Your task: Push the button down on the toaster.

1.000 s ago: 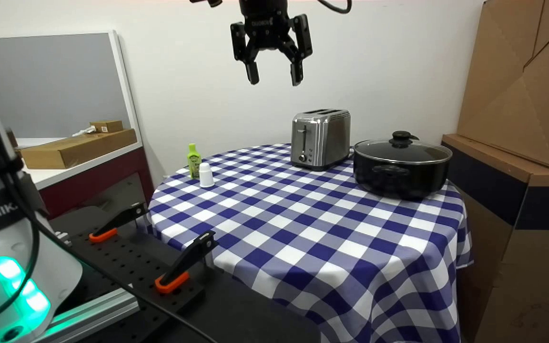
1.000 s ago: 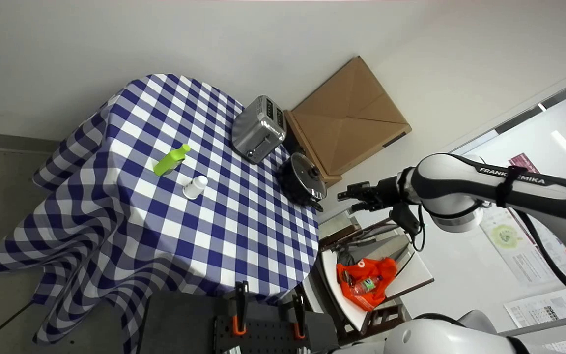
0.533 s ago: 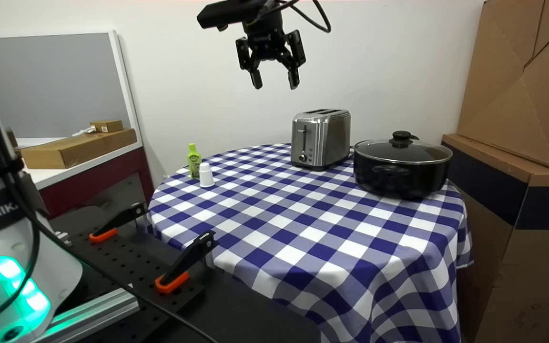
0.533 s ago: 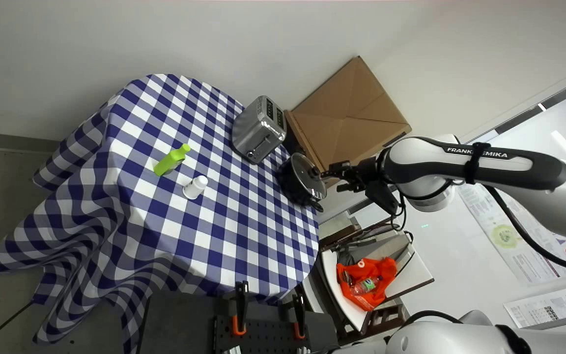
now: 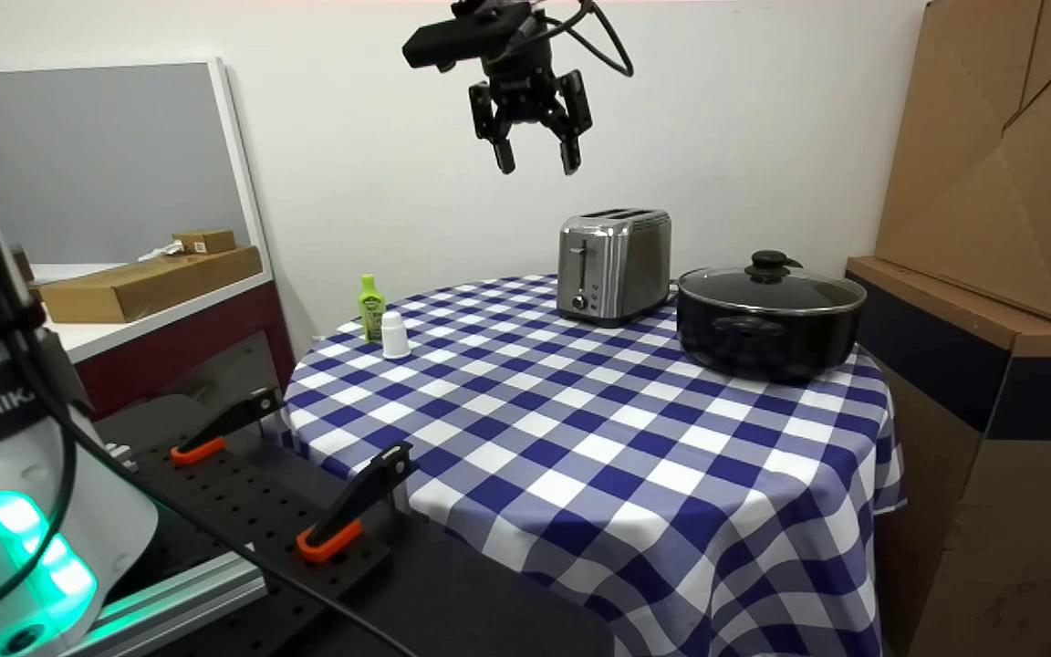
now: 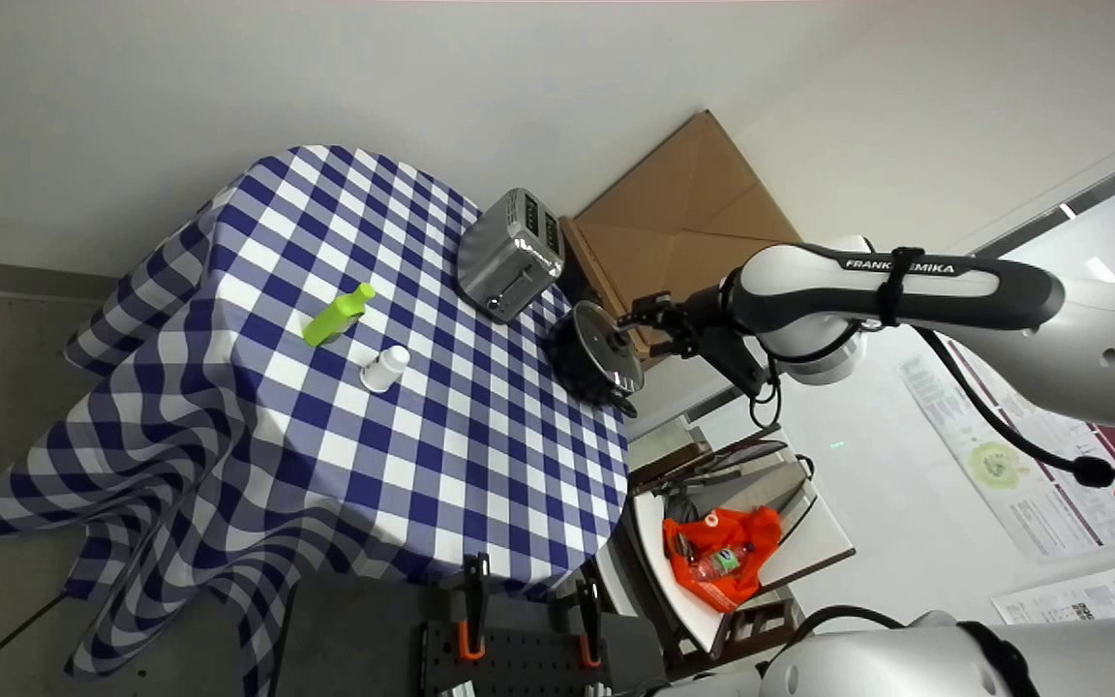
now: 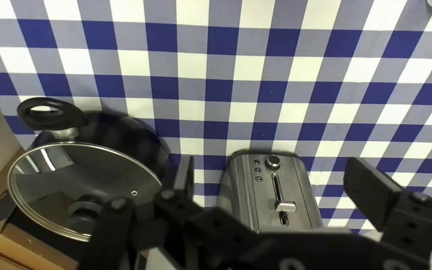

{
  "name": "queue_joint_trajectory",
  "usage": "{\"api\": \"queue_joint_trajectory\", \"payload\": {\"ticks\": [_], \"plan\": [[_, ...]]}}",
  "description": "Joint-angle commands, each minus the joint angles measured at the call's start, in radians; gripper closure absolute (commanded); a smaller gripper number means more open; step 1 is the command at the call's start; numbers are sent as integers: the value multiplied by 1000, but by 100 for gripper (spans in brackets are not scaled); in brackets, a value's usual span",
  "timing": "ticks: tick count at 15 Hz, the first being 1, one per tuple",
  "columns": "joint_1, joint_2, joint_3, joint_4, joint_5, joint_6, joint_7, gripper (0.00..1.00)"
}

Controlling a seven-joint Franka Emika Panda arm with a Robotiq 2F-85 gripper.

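- The lever (image 7: 285, 206) sits high on the toaster (image 5: 617, 269), so not yet pushed, I judge; it's on the table's (image 5: 525, 429) far side, left of the pot (image 5: 767, 338).
- The gripper (image 5: 539, 164) hangs clear, jaws apart; reach and push remain.
- One toaster, one pot, one green bottle (image 5: 371, 313), one white container (image 5: 395, 337), two clamps (image 5: 358, 500).

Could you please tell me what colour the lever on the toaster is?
The lever is shiny silver; it shows best in the wrist view.

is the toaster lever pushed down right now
No, in an exterior view the lever sits high on the front of the toaster, well above the knob.
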Motion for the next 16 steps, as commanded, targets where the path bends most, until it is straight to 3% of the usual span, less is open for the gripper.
{"api": "queue_joint_trajectory", "payload": {"ticks": [1, 8, 16], "plan": [[-15, 0, 16, 1, 3, -2, 0, 0], [-93, -21, -8, -57, -40, 25, 2, 0], [-45, 99, -11, 55, 59, 85, -106, 0]]}}
